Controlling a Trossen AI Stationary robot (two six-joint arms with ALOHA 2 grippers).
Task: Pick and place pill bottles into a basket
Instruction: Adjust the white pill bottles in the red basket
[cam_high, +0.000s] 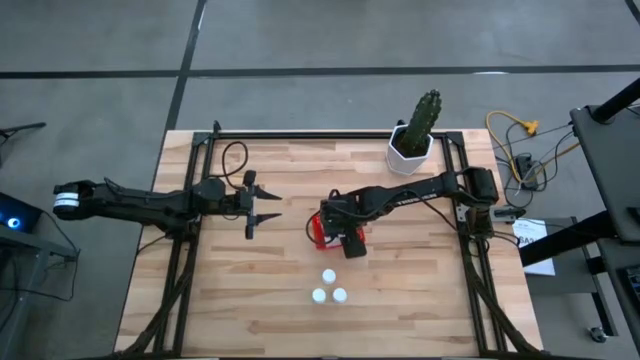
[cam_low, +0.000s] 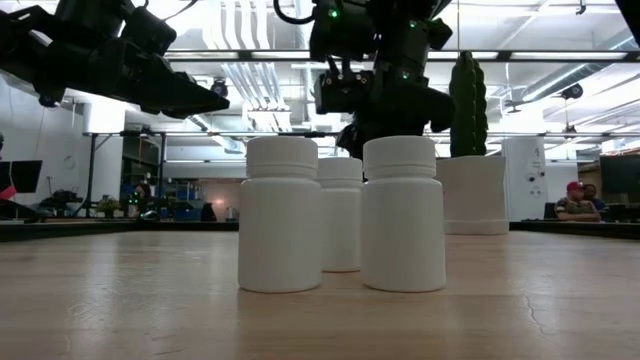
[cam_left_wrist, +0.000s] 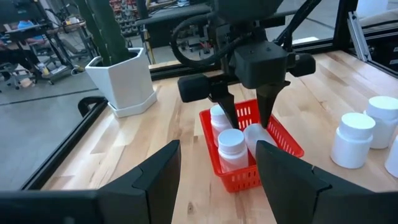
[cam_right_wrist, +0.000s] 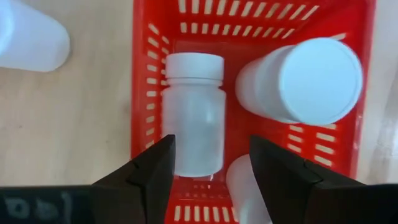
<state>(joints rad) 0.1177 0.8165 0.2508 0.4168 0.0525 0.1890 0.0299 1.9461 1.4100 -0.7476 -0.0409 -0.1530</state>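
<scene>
The right claw (cam_right_wrist: 211, 165) hangs right over the red basket (cam_right_wrist: 145, 74), pointing down into it. Its two dark fingers (cam_left_wrist: 228, 111) stand apart, one on each side of a white pill bottle (cam_right_wrist: 194, 118) that lies on its side in the basket. The fingers do not squeeze this bottle, so the claw is released and holds nothing. A second bottle (cam_right_wrist: 301, 81) lies beside the first one in the basket, showing its round cap. A bit of a third bottle (cam_right_wrist: 245, 186) peeks out lower down in the basket.

The basket (cam_high: 322, 228) sits near the middle of the wooden tabletop (cam_high: 400, 310). Three more pill bottles (cam_high: 329, 290) stand upright in a tight little group on the tabletop, near the basket on the front side. In the low view they (cam_low: 340, 210) stand close together.

The left claw (cam_high: 262, 205) waits above the tabletop, off to the left of the basket and apart from it. Its fingers (cam_left_wrist: 158, 171) are spread wide and it holds nothing.

A green cactus (cam_high: 424, 118) in a white pot (cam_high: 408, 155) stands at the back edge of the tabletop.
</scene>
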